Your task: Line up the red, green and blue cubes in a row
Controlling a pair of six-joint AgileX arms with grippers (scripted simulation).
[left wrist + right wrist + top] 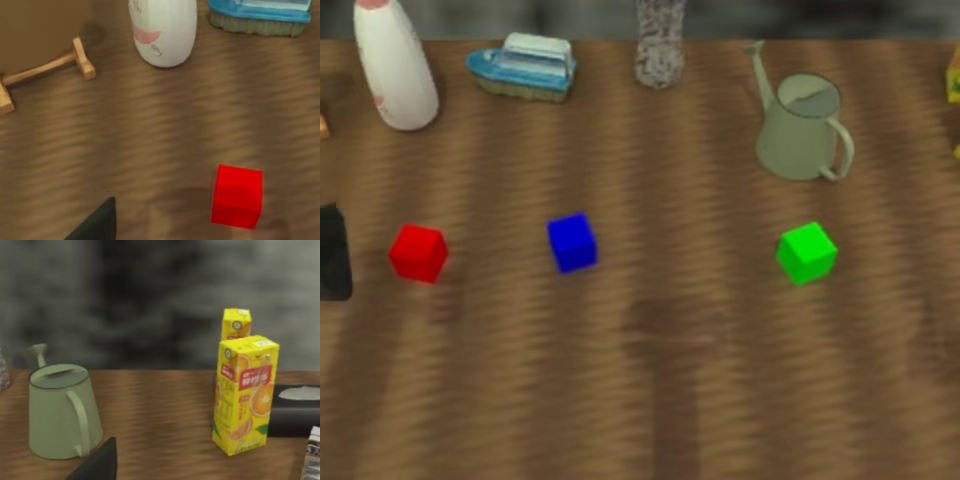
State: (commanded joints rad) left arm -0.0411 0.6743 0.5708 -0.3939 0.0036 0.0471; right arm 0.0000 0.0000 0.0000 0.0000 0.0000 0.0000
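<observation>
While the left gripper (332, 252), its opening unclear, waits beside the red cube (418, 252), grasping it comes next.

White bottle (394, 66), blue brush (523, 68), watering can (802, 128), juice cartons (243, 394) on table (670, 380)

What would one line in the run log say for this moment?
red cube left | blue cube centre-left | green cube right, near watering can | rough row, uneven gaps | none gripped

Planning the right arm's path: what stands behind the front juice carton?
A second, matching juice carton stands behind the front juice carton; only its top shows, the rest is covered. A dark box lies beside.
</observation>
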